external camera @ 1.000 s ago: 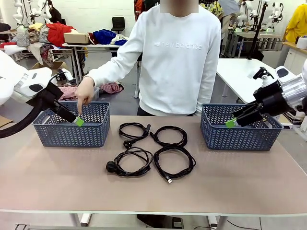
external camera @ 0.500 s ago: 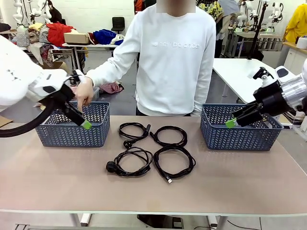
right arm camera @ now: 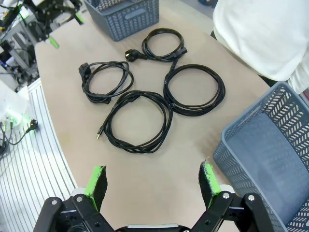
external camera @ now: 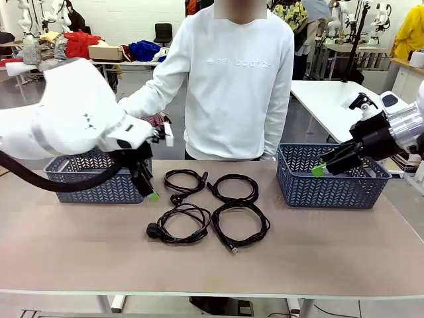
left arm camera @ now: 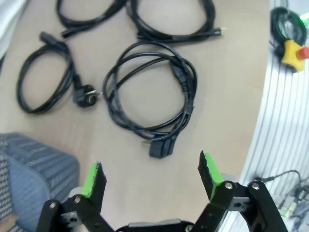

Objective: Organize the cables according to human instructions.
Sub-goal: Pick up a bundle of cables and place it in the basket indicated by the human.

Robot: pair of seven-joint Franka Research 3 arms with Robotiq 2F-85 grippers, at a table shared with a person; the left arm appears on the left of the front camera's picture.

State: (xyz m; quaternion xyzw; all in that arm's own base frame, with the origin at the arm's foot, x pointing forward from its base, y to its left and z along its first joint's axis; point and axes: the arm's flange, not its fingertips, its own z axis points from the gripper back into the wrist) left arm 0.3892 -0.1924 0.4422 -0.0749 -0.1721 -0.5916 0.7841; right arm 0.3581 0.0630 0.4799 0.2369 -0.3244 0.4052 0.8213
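Four black cables lie coiled in a square at the table's middle: back left point(external camera: 175, 198), back right point(external camera: 254, 193), front left point(external camera: 154, 230) with a chunky plug, and front right point(external camera: 265, 229). My left gripper point(external camera: 151, 192) hangs open just left of the back-left coil, well above the table. Its wrist view looks down on the plugged coil point(left arm camera: 159, 149) beyond the open left gripper point(left arm camera: 152, 169), with a smaller coil point(left arm camera: 86, 99) to the side. My right gripper point(external camera: 321, 169) hovers open above the right basket point(external camera: 331, 192). Its wrist view shows the coils point(right arm camera: 107, 94) spread ahead of the right gripper point(right arm camera: 153, 171).
A blue-grey basket point(external camera: 93, 189) stands at the table's left, partly behind my left arm. A matching one stands at the right point(right arm camera: 260, 145). A person in a white sweatshirt point(external camera: 232, 86) stands at the far edge, one arm reaching toward the left basket. The near half of the table is bare.
My left arm has swung right from over the left basket to beside the cables and now covers the person's pointing hand. The right arm and cables have not moved.
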